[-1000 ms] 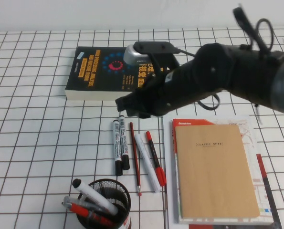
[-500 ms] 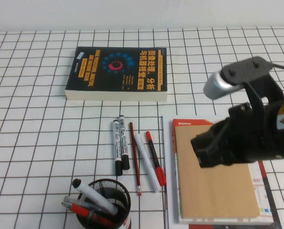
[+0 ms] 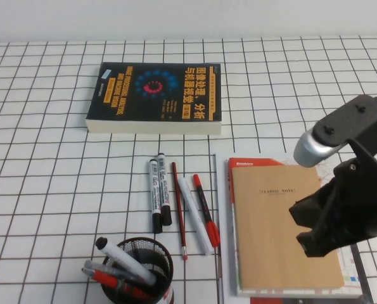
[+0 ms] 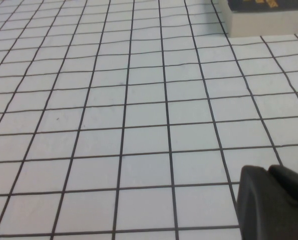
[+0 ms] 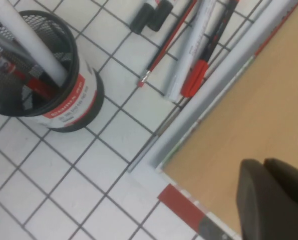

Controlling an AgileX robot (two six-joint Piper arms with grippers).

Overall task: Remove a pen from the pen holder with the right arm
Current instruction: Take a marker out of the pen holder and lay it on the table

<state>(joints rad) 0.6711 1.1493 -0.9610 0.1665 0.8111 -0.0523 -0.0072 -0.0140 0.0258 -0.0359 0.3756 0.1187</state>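
My right arm has swung away from the far book and back toward my side, so the right hand (image 3: 305,228) is now hovering over the tan notebook (image 3: 274,234), its fingers pressed together on nothing. I am treating this as a retreat, or a fresh start. The pen holder (image 3: 167,259) is sitting well apart to the left at the near edge, with a white marker (image 3: 121,258) and red pens (image 3: 115,286) leaning in it. To do the step well, I am planning to spread the fingers first and carry the hand over the holder. Then I pinch the white marker high on its barrel, where it stands clear of the mesh, and draw it out along its lean so the holder does not tip. The left hand (image 4: 271,200) is hanging over bare grid near the book's corner, and I cannot tell its state. Five loose pens (image 3: 182,202) are lying between holder and book (image 3: 156,95) on the white gridded surface (image 3: 49,190), with a plain pale wall (image 3: 175,19) behind.
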